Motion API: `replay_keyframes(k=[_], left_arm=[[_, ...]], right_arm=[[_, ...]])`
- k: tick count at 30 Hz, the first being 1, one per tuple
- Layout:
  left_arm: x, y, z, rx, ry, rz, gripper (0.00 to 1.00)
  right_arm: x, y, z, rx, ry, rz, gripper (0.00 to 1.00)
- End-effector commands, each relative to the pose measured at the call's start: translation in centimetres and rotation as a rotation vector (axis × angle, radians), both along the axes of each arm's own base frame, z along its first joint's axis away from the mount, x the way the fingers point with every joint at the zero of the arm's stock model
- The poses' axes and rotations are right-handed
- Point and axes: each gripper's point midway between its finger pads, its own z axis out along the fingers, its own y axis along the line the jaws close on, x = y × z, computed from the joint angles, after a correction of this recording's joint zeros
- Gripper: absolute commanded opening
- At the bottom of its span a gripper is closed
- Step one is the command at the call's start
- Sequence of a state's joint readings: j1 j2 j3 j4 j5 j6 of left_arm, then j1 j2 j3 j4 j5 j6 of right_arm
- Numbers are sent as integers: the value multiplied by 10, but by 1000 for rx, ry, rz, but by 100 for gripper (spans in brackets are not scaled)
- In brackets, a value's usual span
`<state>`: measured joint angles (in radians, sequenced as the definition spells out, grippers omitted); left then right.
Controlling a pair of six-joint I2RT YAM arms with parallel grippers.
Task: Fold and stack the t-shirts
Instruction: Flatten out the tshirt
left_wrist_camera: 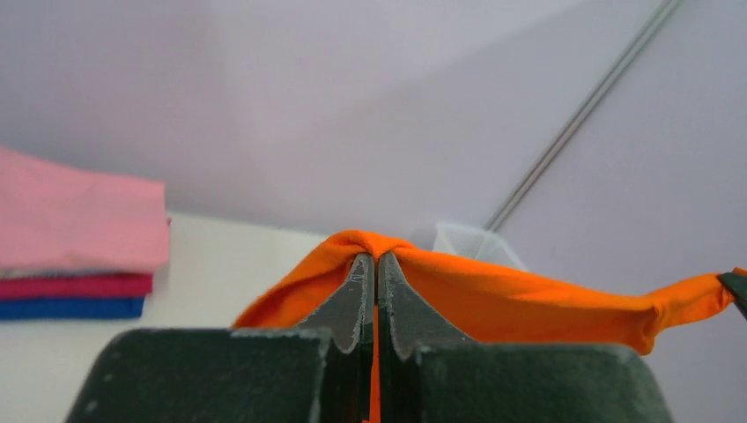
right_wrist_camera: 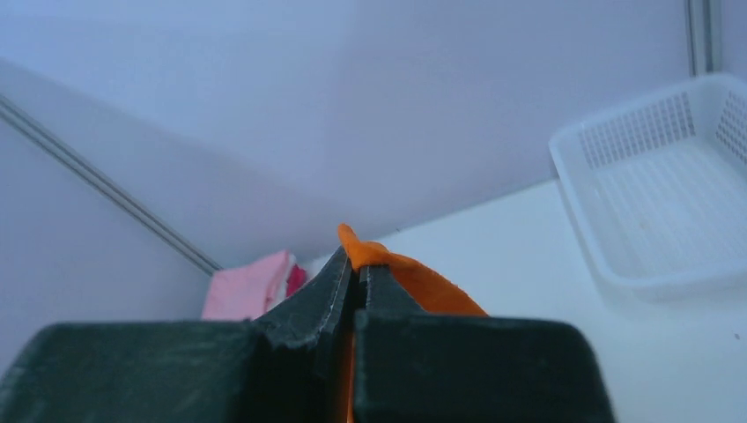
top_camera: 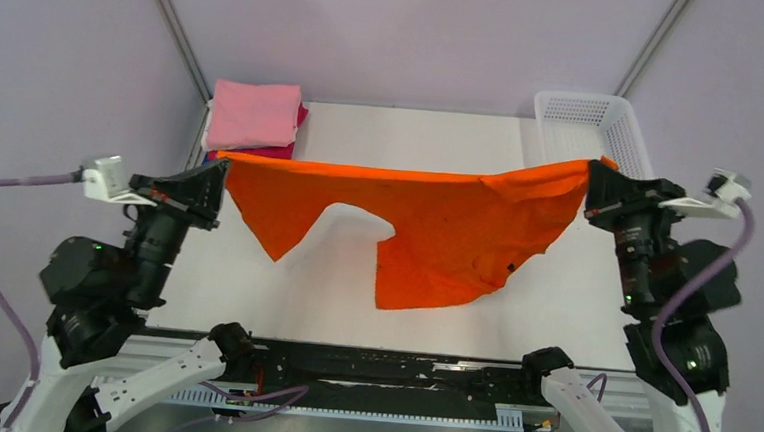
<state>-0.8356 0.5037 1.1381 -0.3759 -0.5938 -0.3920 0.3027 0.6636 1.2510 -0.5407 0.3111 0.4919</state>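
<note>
The left arm (top_camera: 151, 247) stands on the left side, bent up from its base. Its wrist turns in toward the middle. The left gripper (top_camera: 223, 169) is held up in the air. Its two fingers (left_wrist_camera: 357, 300) are pressed tight together, pinching one top corner of the orange shirt (top_camera: 437, 229). The right arm (top_camera: 659, 283) is bent up the same way on the right side. The right gripper (top_camera: 593, 177) is about as high, and its fingers (right_wrist_camera: 330, 295) squeeze the other corner. The two grippers are far apart.
</note>
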Motion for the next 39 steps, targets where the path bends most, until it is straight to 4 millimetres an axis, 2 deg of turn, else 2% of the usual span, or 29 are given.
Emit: replay_keyframes(k=[1,2,3,4,6,9,11,13,15,18,19,20,21,22,23,24,25,28,29,30,31,32,33,34,35,36,37,38,39], left_arm=[[-32,9,79,28,-227,-91,0],[-44,16,96,29,-257,-103,0],[-47,9,101,52,-270,-143,0],[-59,11,115,59,-305,-183,0],[-71,10,131,80,-332,-231,0],[-82,9,150,95,-362,-276,0],[-86,5,155,112,-374,-303,0],[-83,1,155,126,-368,-309,0],[-73,-3,151,142,-345,-286,0],[-42,1,138,163,-263,-153,0],[-31,-1,129,186,-242,-115,0],[-17,7,121,192,-199,-31,0],[-4,4,108,222,-171,16,0],[10,15,97,227,-120,121,0],[24,14,82,253,-90,186,0],[35,27,68,259,-29,306,0],[48,24,50,287,3,361,0],[88,23,-8,324,151,494,0],[107,5,-43,390,217,418,0],[124,17,-63,336,276,450,0],[147,0,-103,372,350,368,0],[162,11,-124,355,391,392,0],[186,-1,-163,377,443,342,0],[198,7,-188,380,487,354,0],[223,-6,-221,393,532,291,1],[238,0,-230,372,553,292,0],[255,-8,-272,389,646,243,0],[272,2,-275,357,666,259,0],[282,-2,-315,369,756,223,0]], right_arm=[[-58,-4,92,-15,-268,72,0],[-71,-5,106,-19,-309,87,0],[-84,-7,119,-18,-347,98,0],[-95,-9,130,-18,-380,102,0],[-116,-13,150,-25,-443,111,0],[-146,-16,175,-41,-527,133,0],[-153,-15,184,-58,-548,143,0],[-152,-17,189,-70,-548,132,0],[-141,-20,190,-76,-526,96,0],[-110,-24,182,-97,-465,27,0],[-93,-23,177,-109,-434,7,0],[-78,-24,171,-121,-402,-18,0],[-60,-24,162,-132,-362,-42,0],[-43,-25,152,-143,-323,-75,0],[-25,-27,139,-152,-279,-108,0],[-7,-30,125,-158,-236,-150,0],[11,-32,110,-166,-192,-191,0],[63,-35,45,-194,-34,-289,0],[78,-35,25,-193,4,-316,0],[92,-35,4,-196,48,-333,0],[107,-33,-21,-200,99,-337,0],[122,-31,-45,-203,143,-330,0],[138,-29,-70,-202,190,-323,0],[153,-28,-95,-198,236,-315,0],[168,-27,-118,-193,279,-303,0],[182,-26,-142,-191,325,-291,0],[196,-24,-161,-186,360,-280,0],[209,-21,-180,-186,395,-269,0],[225,-18,-205,-197,443,-257,0]])
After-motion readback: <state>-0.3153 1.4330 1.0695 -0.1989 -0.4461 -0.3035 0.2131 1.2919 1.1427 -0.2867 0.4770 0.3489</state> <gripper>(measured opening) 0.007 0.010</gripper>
